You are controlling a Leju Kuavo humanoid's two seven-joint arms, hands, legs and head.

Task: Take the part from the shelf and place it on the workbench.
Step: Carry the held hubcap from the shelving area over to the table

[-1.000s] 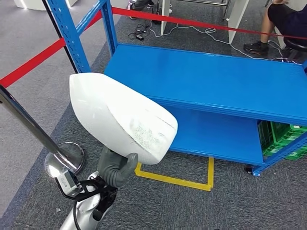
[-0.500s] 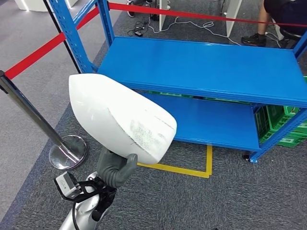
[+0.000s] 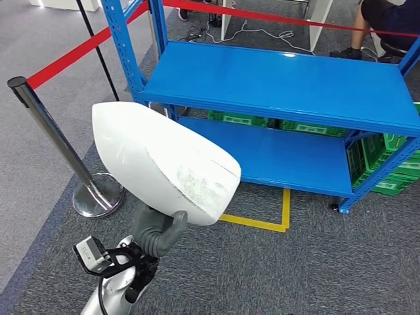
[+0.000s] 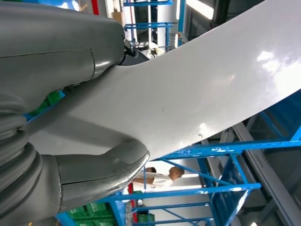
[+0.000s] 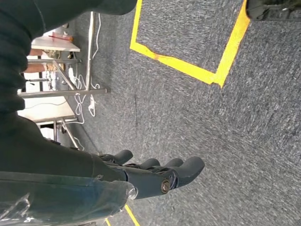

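Observation:
My left hand (image 3: pixel 157 231) grips a large white curved shell part (image 3: pixel 163 163) from below and holds it up in front of me, low on the left of the head view. The left wrist view has the grey thumb (image 4: pixel 103 170) and fingers (image 4: pixel 64 44) clamped on either side of the white part (image 4: pixel 199 89). My right hand (image 5: pixel 152 175) hangs over the grey carpet with its dark fingers stretched out and nothing in them. The blue shelf (image 3: pixel 292 85) stands ahead with its upper board bare.
A chrome stanchion post (image 3: pixel 54 138) with red belts (image 3: pixel 74 54) stands to the left. Green crates (image 3: pixel 386 164) sit behind the shelf's lower level on the right. Yellow floor tape (image 3: pixel 267 220) marks the carpet before the shelf. A seated person's legs (image 3: pixel 376 23) are at the far right.
The whole view has shifted: the shelf and stanchion now sit farther off and more to the right, so the camera has moved. The white part stays held the same way.

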